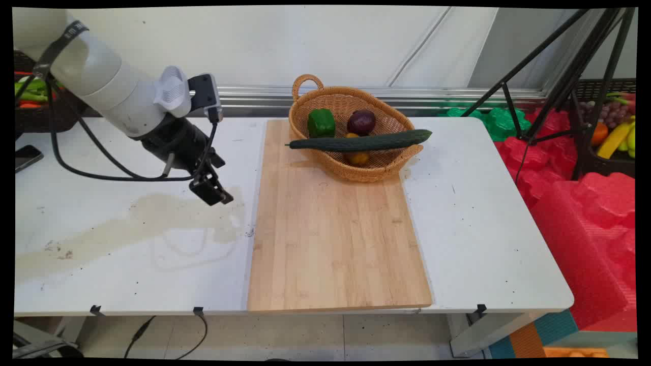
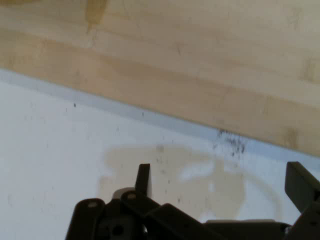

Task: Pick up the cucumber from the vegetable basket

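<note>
Hovering empty over the stained table [image 1: 127, 239], the gripper [image 2: 222, 182] gapes wide beside the wooden board [image 1: 335, 229].

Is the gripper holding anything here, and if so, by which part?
Nothing is held. The gripper is open and empty above the stained table, beside the cutting board.

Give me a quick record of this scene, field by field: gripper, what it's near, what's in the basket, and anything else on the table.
gripper: gripper open, empty, low over the table
nearest: brownish stain under it, left of the board
basket: wicker basket on the board's far end
in basket: green pepper, red onion, a yellow-orange fruit
cucumber: cucumber lying across the basket, over its rims
phone: phone at the table's left edge
</note>
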`<action>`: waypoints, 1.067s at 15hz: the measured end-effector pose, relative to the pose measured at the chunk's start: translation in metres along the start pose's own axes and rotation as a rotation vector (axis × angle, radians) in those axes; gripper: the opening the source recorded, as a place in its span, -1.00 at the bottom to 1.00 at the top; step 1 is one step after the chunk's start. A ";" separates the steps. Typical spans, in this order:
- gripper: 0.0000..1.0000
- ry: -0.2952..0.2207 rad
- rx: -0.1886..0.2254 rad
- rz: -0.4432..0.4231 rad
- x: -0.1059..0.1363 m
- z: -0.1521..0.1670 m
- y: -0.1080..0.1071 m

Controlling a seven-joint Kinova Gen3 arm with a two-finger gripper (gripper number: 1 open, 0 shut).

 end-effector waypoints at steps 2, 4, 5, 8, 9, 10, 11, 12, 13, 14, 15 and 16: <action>1.00 0.030 0.000 0.004 0.011 0.000 -0.001; 1.00 0.068 0.002 0.012 0.027 -0.001 -0.002; 1.00 0.092 0.004 0.016 0.038 -0.001 -0.002; 1.00 0.163 0.013 0.030 0.075 -0.002 -0.004; 1.00 0.185 0.016 0.036 0.088 -0.001 -0.004; 1.00 0.202 0.021 0.039 0.099 0.000 -0.005; 1.00 0.220 0.026 0.042 0.112 0.002 -0.005; 1.00 0.235 0.030 0.045 0.125 0.005 -0.006; 1.00 0.245 0.034 0.049 0.135 0.009 -0.007; 1.00 0.254 0.039 0.053 0.147 0.014 -0.007; 1.00 0.261 0.044 0.056 0.159 0.020 -0.008; 1.00 0.265 0.048 0.060 0.170 0.027 -0.008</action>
